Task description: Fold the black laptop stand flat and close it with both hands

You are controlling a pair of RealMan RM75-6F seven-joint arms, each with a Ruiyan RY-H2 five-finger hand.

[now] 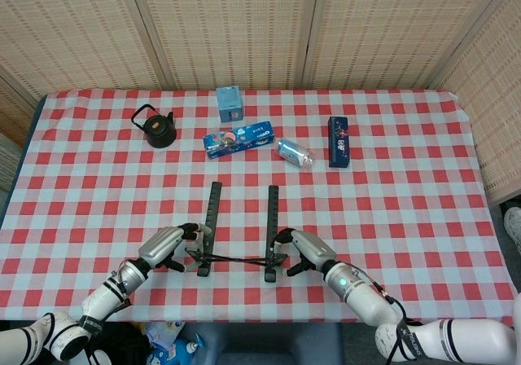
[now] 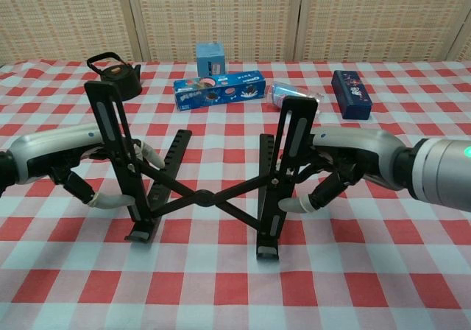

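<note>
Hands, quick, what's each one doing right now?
Left hand: holding the stand's left upright.
Right hand: holding its right upright.
</note>
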